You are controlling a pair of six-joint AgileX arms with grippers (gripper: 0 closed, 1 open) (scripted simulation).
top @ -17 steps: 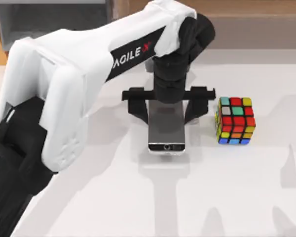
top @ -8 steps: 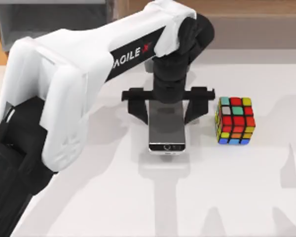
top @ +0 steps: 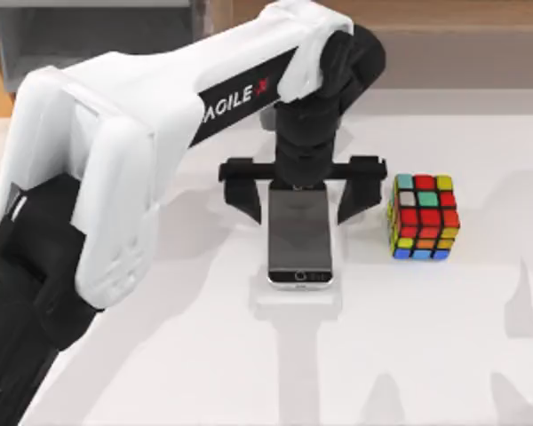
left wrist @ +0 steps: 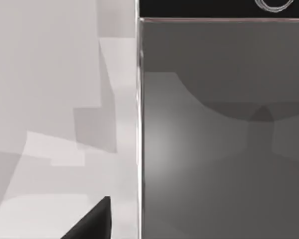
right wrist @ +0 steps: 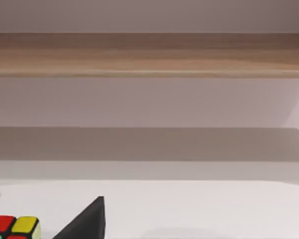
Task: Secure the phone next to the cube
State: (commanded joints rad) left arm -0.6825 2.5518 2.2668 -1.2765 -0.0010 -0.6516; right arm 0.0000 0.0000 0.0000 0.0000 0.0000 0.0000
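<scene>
The phone (top: 299, 235) lies flat on the white table, dark screen up, with its home button at the near end. My left gripper (top: 300, 197) hangs over the phone's far end, open, one black finger on each side of it and clear of its rim. The cube (top: 423, 216) stands on the table just right of the phone, close beside the gripper's right finger. In the left wrist view the phone's screen (left wrist: 224, 139) is very close, with a black fingertip (left wrist: 92, 221) beside it. A black part of my right gripper (right wrist: 87, 221) shows near the cube (right wrist: 12, 226).
The left arm (top: 115, 151) reaches in from the near left, over that part of the table (top: 409, 355). A wooden ledge (right wrist: 149, 55) and a wall run along the back. A dark bin (top: 89, 35) sits at the far left.
The left gripper's fingers have spread apart and no longer touch the phone's sides. More of the phone's screen now shows. The cube has not moved.
</scene>
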